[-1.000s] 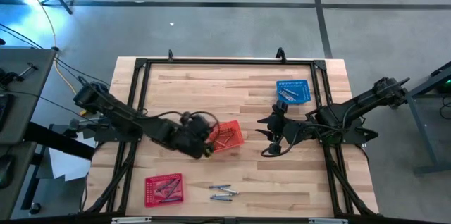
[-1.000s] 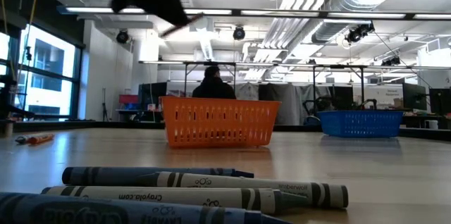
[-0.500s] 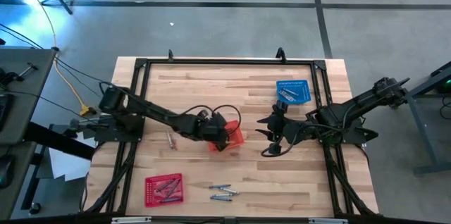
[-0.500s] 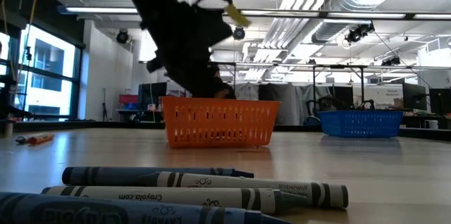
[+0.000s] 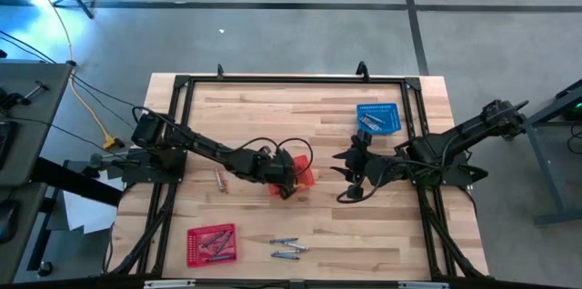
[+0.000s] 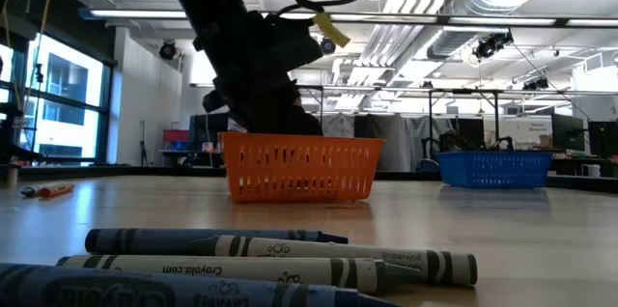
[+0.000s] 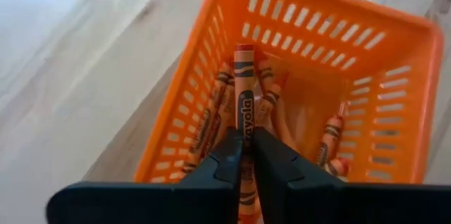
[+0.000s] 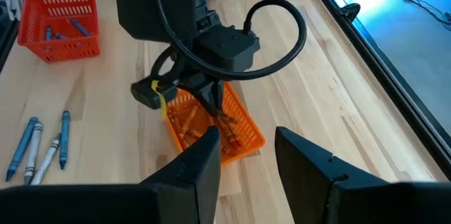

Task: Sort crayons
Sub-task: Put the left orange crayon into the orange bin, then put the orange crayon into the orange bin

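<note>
The wooden table point(image 5: 300, 116) spreads under both my arms, ringed by its black frame. My left arm reaches across it toward the middle, and my left gripper point(image 7: 245, 155) hangs over the orange basket point(image 7: 394, 76), fingers pinched narrow on an orange crayon point(image 7: 244, 90) that points down into the basket. Just beneath and around that crayon lie more orange crayons point(image 7: 331, 139) on the basket floor. In the right wrist view the same gripper point(image 8: 211, 104) sits right at the basket's mouth.

My right gripper point(image 8: 243, 153) waits well to the side of the orange basket, out toward the table's right edge, its fingers standing wide with nothing between them. Beyond it, near the far right corner, sits the blue basket point(image 5: 378, 117) with a few crayons inside.

Nearer the front edge on my left side is a red basket point(image 5: 211, 243) holding several crayons, and just beside it lie loose bluish and grey crayons point(image 5: 287, 249) on bare wood. Two small crayons rest side by side near my left forearm.
</note>
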{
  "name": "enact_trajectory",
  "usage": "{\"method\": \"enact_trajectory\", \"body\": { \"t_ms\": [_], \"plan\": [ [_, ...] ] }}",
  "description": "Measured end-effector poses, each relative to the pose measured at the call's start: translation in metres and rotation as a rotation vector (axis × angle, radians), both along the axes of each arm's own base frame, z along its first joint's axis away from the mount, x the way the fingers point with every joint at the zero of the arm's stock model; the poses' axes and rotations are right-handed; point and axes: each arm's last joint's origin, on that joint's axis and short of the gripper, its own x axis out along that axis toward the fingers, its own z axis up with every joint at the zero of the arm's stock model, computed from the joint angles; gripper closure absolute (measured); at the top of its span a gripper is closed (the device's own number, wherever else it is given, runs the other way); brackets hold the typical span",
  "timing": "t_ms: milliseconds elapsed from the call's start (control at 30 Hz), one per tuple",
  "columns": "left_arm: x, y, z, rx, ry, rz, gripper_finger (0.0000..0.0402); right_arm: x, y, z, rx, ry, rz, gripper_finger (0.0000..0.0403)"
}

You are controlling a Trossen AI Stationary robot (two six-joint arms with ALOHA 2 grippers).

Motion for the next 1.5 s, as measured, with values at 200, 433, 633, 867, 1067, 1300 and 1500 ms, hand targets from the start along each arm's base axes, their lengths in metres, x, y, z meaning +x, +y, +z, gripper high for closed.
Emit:
{"method": "enact_trajectory", "body": {
  "t_ms": [200,433,633,867,1067,1300,1500],
  "plan": [
    [0.0,-0.002,-0.001,-0.047,0.02,-0.047,0.0353,-0.002,-0.001,-0.002,-0.012,0.026,0.0,0.0274],
    [0.004,-0.005,0.005,-0.082,0.019,-0.123,0.032,-0.003,-0.001,-0.004,-0.021,0.047,0.0,0.0274],
    [0.01,-0.006,0.018,-0.068,0.007,-0.122,0.031,-0.003,-0.002,-0.004,-0.025,0.056,0.0,0.0274],
    [0.005,-0.02,0.054,0.02,0.146,-0.112,0.0323,-0.004,-0.002,-0.005,-0.029,0.069,-0.002,0.0274],
    [-0.03,-0.047,0.071,0.066,0.345,0.081,0.0325,-0.006,-0.003,-0.007,-0.024,0.09,-0.014,0.0274],
    [-0.076,-0.08,0.063,0.022,0.505,0.387,0.0325,-0.006,-0.003,-0.007,-0.055,0.1,0.008,0.0274],
    [-0.103,-0.095,0.046,0.034,0.562,0.537,0.0325,-0.006,-0.003,-0.007,-0.068,0.102,0.012,0.0274]
  ]
}}
